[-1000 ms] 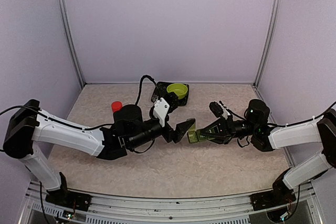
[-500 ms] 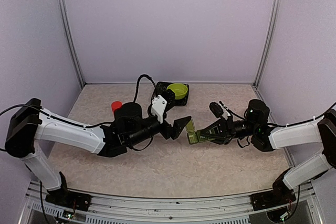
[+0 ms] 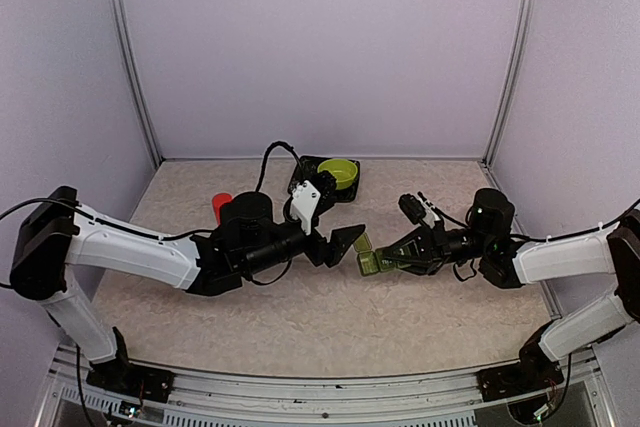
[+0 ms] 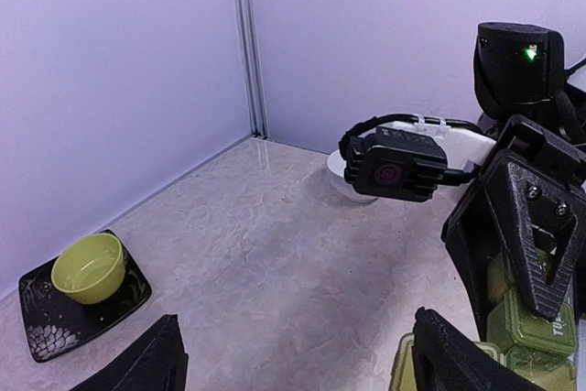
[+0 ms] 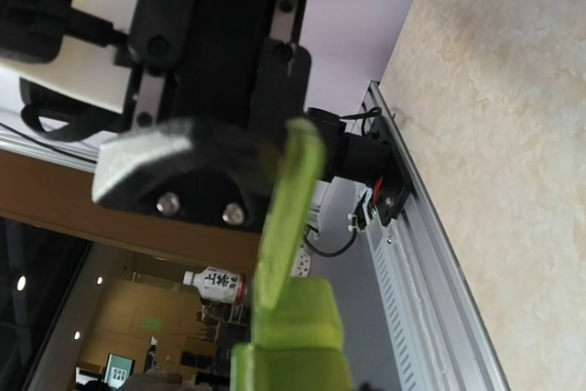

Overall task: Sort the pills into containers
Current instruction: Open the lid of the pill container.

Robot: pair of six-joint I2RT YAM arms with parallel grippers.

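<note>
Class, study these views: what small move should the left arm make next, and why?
Probably nudge the open left pincer toward the next closed lid: the right pincer grips the row of light green plastic boxes, and one green hinged lid stands upright.

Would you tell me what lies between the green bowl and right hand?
Bare table separates the green bowl and right hand, per the left wrist view.

Soft even light — sharp, shadowless
</note>
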